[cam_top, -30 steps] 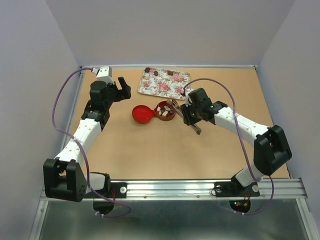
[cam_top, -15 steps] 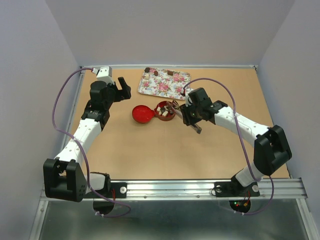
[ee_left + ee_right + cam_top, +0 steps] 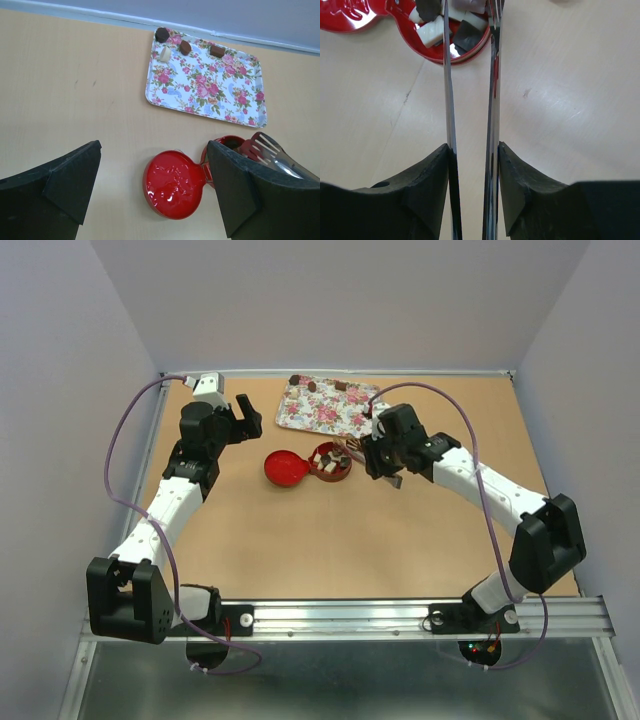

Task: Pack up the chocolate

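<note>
Over red tin [image 3: 468, 54] | I read right pincer [image 3: 472, 155] clenched on tongs [image 3: 448, 100], tips above chocolate [image 3: 431, 34] | left pincer [image 3: 152, 150] released, empty, near lid [image 3: 174, 182] on counter [image 3: 75, 75].

Lab enclosure: blank walls [image 3: 340, 300], aluminium rail [image 3: 350, 613]

My right gripper [image 3: 378, 456] is clamped on the metal tongs [image 3: 350, 451], their tips over the open red tin [image 3: 334, 479] holding chocolate [image 3: 324, 464], its lid [image 3: 284, 468] just beside it, while my left gripper [image 3: 243, 416] hangs spread near the flowered tray [image 3: 330, 412], which bears a few pieces along its far edge.
</note>
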Action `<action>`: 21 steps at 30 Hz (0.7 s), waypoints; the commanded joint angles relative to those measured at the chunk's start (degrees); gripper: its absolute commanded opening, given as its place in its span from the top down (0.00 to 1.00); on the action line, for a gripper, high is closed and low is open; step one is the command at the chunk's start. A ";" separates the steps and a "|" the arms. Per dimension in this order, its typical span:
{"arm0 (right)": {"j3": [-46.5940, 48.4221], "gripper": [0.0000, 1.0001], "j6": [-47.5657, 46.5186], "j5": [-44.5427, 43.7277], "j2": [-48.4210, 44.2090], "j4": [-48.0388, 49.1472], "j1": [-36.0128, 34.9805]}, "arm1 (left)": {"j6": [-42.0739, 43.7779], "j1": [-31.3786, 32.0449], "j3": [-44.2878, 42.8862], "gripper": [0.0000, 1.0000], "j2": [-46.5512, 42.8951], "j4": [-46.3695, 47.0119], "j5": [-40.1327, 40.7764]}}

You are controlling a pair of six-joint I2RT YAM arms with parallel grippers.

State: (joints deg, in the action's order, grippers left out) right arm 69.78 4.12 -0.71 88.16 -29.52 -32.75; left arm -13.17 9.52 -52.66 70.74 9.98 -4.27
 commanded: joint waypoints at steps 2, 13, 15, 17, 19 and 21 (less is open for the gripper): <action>5.80 0.54 -0.52 -5.26 -2.29 0.95 -0.56 | -0.19 -0.20 -3.41 0.01 -1.75 1.54 -0.03; 18.88 0.53 -2.80 -9.83 9.19 1.04 2.34 | -0.19 -0.20 -3.23 0.01 -1.66 1.71 -0.38; 21.51 0.53 -2.98 -9.57 11.83 1.13 3.48 | -0.19 -0.20 -3.32 0.01 -1.48 1.71 -0.47; 24.43 0.53 -3.15 -9.31 14.92 1.22 4.01 | -0.19 -0.20 -3.32 0.01 -1.48 1.80 -0.39; 28.63 0.53 -3.33 -8.87 19.56 1.39 4.71 | -0.10 -0.20 -3.41 0.01 -1.22 1.89 -0.38; 32.50 0.52 -2.89 -8.78 23.87 1.57 5.50 | -0.10 -0.20 -3.41 0.01 -1.04 1.97 -0.39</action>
State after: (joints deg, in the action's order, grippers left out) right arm 94.43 1.67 -8.84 107.24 -29.93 -28.49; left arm -13.19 9.52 -52.66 70.74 10.00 -4.32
